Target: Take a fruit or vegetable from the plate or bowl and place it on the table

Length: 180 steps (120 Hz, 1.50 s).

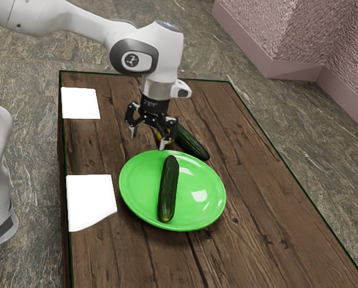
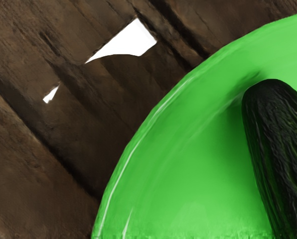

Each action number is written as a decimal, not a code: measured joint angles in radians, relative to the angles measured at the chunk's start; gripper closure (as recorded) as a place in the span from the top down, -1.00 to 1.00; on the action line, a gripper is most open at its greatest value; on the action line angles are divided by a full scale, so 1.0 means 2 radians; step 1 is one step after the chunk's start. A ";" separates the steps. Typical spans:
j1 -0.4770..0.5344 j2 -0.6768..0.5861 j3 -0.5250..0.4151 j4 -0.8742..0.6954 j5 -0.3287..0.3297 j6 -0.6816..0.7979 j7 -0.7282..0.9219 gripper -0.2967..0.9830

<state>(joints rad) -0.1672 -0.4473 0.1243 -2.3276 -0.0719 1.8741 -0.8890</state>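
- You're looking into an indoor room, homelike by its finish, though you can't pin down which room of a house.
- Down there you've got a floor (image 1: 278, 114) of streaky grey-brown stone.
- Over at the exterior view's upper right, there's your rough, pinkish wall (image 1: 308, 33), with a smooth baseboard (image 1: 296, 70) along its foot.
- And here's your dark plank table (image 1: 254, 219), grain and cracks showing in both views.
- On it, you see dining-table stuff: a green plate (image 1: 137, 192) carrying a cucumber (image 1: 169, 189).
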 joint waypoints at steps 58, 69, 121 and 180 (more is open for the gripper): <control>0.096 0.038 -0.182 0.028 -0.063 -0.006 -0.025 0.53; 0.141 0.045 -0.243 0.042 -0.072 -0.007 -0.028 0.54; 0.202 0.105 -0.344 0.080 -0.099 0.021 -0.038 0.53; 0.214 0.154 -0.333 0.062 -0.104 0.053 -0.043 0.41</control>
<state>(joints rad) 0.2602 -0.1386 -0.5416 -2.2026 -0.2808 1.9809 -0.9745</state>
